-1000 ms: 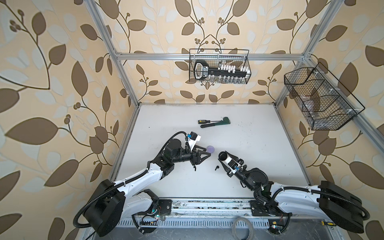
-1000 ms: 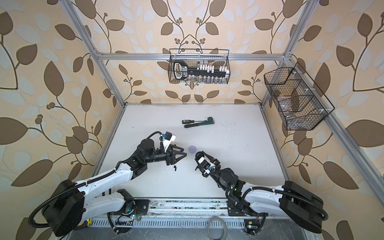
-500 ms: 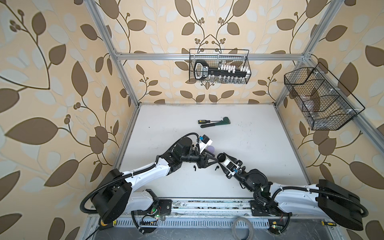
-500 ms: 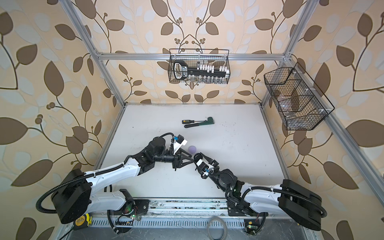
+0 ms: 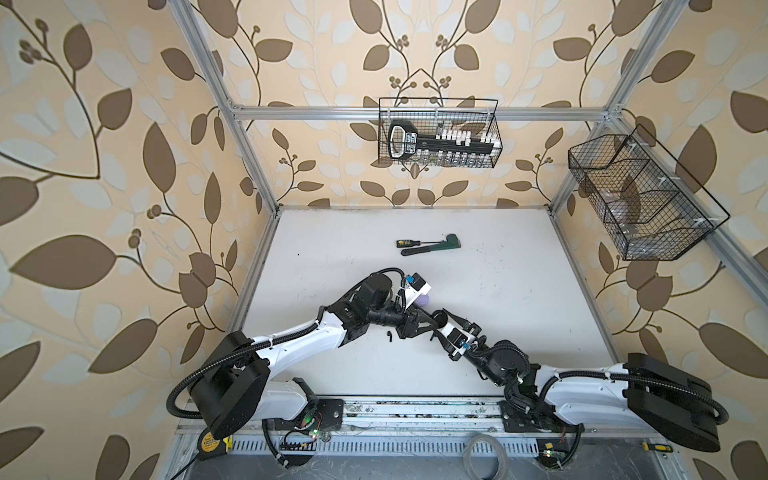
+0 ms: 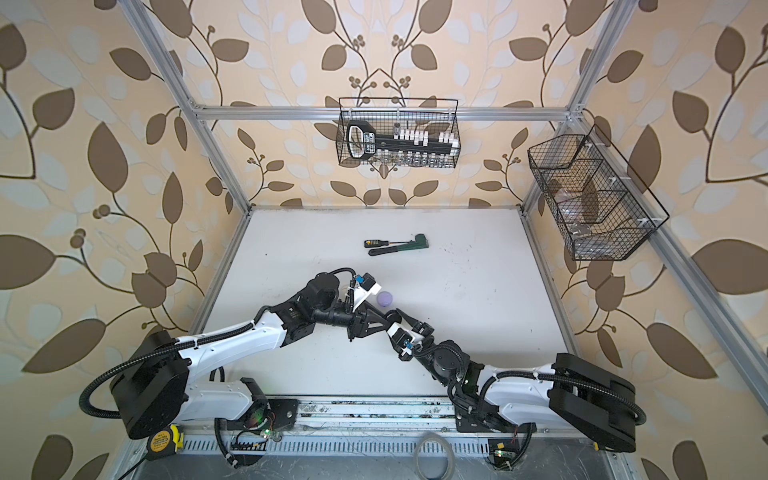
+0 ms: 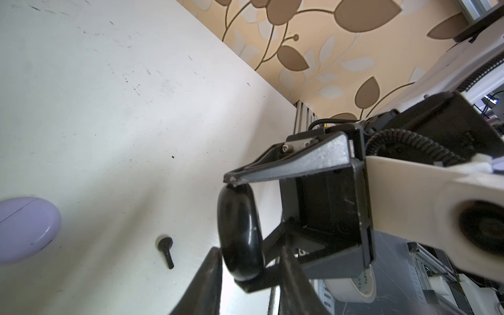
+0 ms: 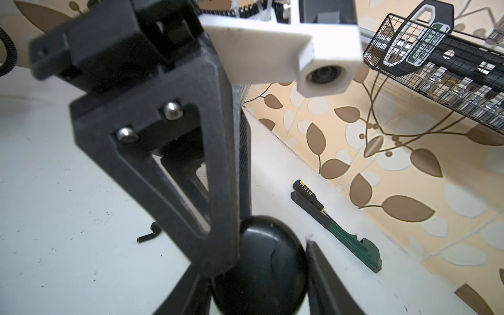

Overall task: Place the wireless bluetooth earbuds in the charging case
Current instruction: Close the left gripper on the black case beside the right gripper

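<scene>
The right gripper (image 8: 253,267) is clamping the black charging case (image 7: 240,231) above the table (image 7: 109,122), and the left gripper (image 7: 249,253) is straddling it with its jaws apart, a gap showing on one side. A black earbud (image 7: 165,251) is lying loose on the table close by, between the grippers and the closed lavender case (image 7: 24,229). If the left jaws are bearing off-centre on that smooth, rounded shell, it is likely risking a twist or a pop out of both grips rather than opening — and a falling case could be knocking the tiny earbud away.
</scene>
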{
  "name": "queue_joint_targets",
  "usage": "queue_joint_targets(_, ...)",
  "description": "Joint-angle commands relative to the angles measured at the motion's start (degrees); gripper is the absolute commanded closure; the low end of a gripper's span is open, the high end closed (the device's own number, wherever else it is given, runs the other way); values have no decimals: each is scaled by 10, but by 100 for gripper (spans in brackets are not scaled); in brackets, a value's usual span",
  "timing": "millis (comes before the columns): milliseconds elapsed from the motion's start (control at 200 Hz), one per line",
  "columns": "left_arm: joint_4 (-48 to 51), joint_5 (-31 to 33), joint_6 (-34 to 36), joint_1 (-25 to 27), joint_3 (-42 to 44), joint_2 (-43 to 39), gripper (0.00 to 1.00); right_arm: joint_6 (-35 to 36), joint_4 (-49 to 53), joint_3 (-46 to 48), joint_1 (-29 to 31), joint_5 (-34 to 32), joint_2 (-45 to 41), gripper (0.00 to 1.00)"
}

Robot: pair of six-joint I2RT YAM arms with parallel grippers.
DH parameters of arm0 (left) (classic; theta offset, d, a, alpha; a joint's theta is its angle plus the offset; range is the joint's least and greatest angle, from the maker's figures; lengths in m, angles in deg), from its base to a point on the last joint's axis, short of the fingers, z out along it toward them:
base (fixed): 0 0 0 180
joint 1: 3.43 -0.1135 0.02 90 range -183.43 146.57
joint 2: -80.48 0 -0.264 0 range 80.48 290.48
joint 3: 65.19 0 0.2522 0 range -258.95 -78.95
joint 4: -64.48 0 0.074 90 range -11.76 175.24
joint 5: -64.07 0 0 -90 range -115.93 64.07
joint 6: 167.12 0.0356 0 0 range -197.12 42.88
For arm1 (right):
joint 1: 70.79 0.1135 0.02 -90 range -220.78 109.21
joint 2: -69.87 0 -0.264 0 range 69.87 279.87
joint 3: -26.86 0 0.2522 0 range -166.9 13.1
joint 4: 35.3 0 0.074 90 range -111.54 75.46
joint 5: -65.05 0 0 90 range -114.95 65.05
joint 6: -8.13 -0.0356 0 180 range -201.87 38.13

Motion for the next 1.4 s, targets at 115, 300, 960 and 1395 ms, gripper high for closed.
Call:
queue_joint_targets(115,20,-7,26,12,-33,15,69,14,-32,-16,7,-12,4,76)
queue_joint_targets(300,30,-7,32,17,-42,25,71,14,-34,-18,8,-13,7,76)
queue_joint_targets(960,51,20,48,30,-51,33,100,5,-36,-16,14,5,6,59)
queue_joint_targets(1395,-45,229,70,30,73,-117,100,-33,25,-7,-27,99,-44,39)
